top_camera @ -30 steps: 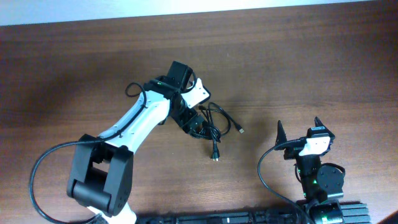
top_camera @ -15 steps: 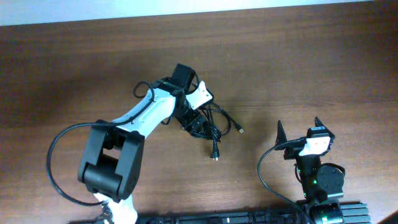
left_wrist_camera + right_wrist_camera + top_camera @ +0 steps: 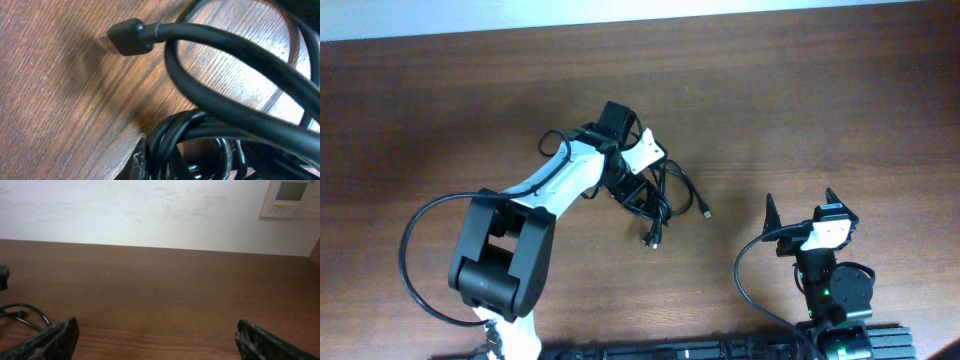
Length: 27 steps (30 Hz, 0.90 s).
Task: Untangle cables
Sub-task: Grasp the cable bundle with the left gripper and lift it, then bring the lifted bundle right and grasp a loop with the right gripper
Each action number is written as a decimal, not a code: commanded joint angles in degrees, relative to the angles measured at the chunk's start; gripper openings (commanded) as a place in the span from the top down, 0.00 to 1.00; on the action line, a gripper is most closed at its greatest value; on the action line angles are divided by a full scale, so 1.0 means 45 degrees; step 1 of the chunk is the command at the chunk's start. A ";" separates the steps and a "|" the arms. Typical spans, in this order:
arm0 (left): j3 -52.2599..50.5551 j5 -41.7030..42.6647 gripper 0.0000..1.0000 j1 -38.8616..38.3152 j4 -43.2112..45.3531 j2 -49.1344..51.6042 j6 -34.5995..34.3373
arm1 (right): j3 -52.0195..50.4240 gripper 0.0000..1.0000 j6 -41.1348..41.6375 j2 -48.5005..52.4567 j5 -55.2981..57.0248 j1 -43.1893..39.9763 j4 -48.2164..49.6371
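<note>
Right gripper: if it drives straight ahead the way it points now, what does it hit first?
Nothing, as far as shown: the right gripper, jaws open, faces bare brown wooden table. The tangled thin black cables lie off to its left, out of line. Depth is uncertain.

You had a brown wooden table with clear grain and a slight sheen. On it, the cables looked like smooth black plastic, and their plug was matt.

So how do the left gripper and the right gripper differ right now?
The left gripper is shut on the cables; the right gripper is open and holds nothing. The left gripper is at the table's middle; the right gripper farther to the right, apart from the cables. Both have black fingers.
</note>
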 commanded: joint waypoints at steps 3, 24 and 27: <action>0.0797 -0.0199 1.00 -0.0049 0.0015 -0.1938 -0.0826 | -0.0058 0.01 -0.0034 -0.0049 0.0199 -0.0097 -0.0083; 0.0811 0.1307 1.00 -0.0053 0.2263 -0.6271 0.1651 | -0.0005 0.01 0.0568 -0.0049 -0.0180 -0.0087 0.1345; 0.0811 0.1724 1.00 -0.0049 0.3147 -0.6271 0.1656 | 0.0588 0.01 0.1375 -0.0049 -0.0583 -0.0087 0.1360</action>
